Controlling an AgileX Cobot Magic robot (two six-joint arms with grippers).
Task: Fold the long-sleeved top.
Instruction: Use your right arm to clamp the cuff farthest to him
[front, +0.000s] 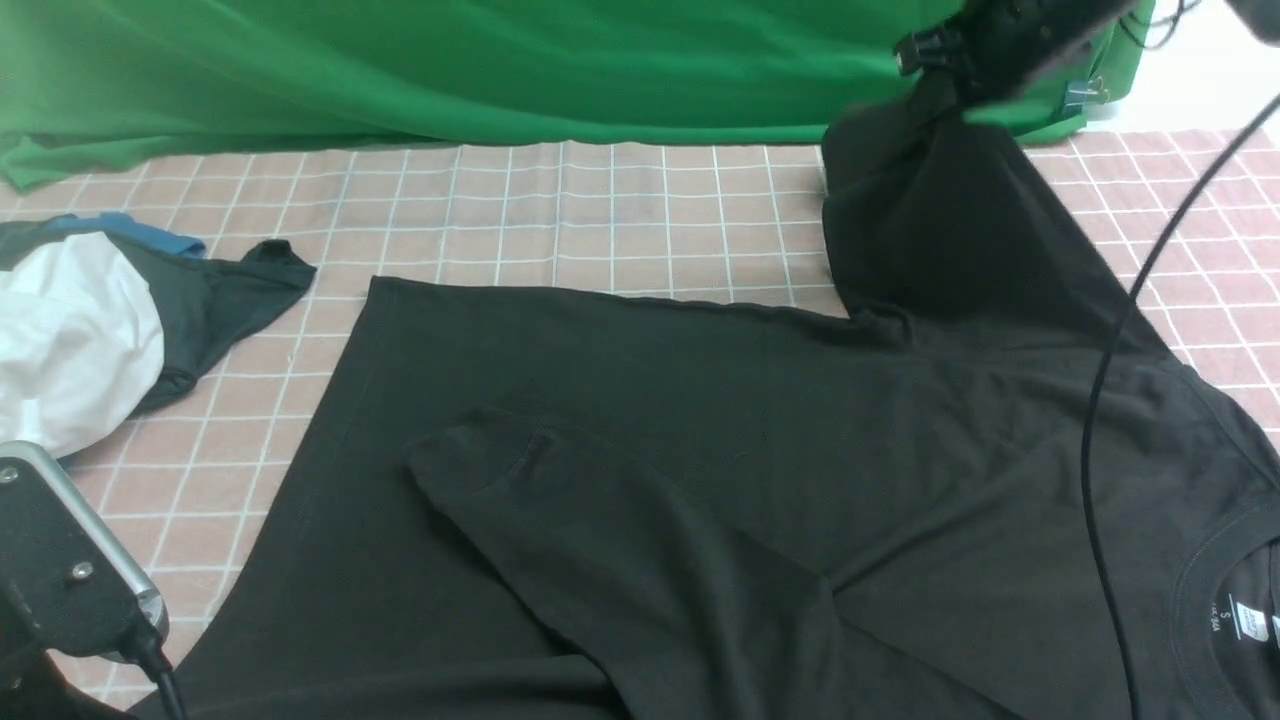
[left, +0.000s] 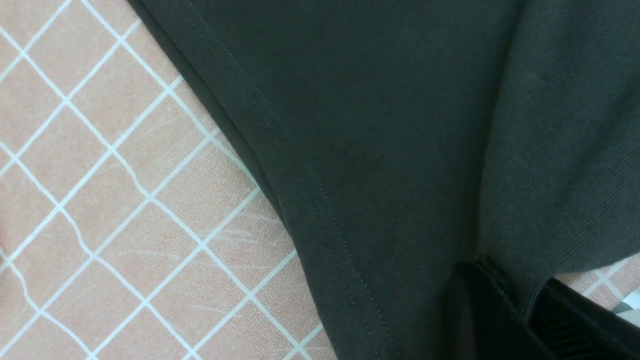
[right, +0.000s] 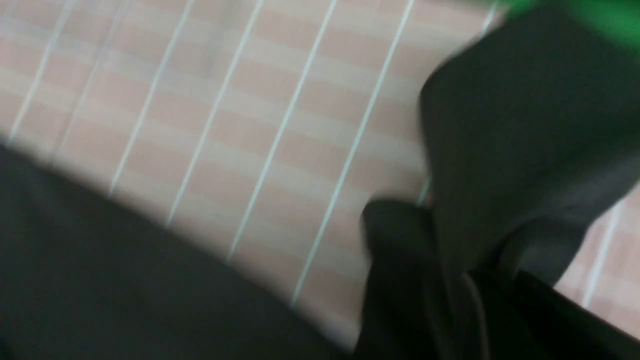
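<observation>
Left gripper: the left gripper (left: 520, 310) is seen only in the left wrist view, at the near left edge of the scene. Its jaws are closed together, and a fold of dark fabric appears to be pinched between them, beside a stitched hem.
Left arm: a black and silver wrist housing (front: 60, 560) is seen at the near left corner.
Garment: a large black soft-knit long-sleeved top (front: 700, 420) is spread flat across the middle and right of the table, with its hem to the left.
Neck: the round neck opening (front: 1195, 585) is placed at the near right, and a small white label (front: 1250, 622) is shown inside it.
Near sleeve: one sleeve (front: 620, 540) is laid diagonally over the body, with its cuff towards the left.
Cable: a thin black cable (front: 1110, 400) is hung across the right side.
Surface: a pink cloth with a white grid (front: 560, 210) is spread under everything.
Other clothes: a white garment (front: 70, 330) is piled at the left edge, touching a smaller dark grey garment with blue parts (front: 220, 290), just beside the hem.
Far sleeve: the other sleeve (front: 930, 220) is lifted off the table at the far right.
Right gripper: the right gripper (front: 945, 90) is clamped on the raised tip of that sleeve; the right wrist view is blurred.
Backdrop: a green fabric sheet (front: 500, 60) is draped along the far edge.
</observation>
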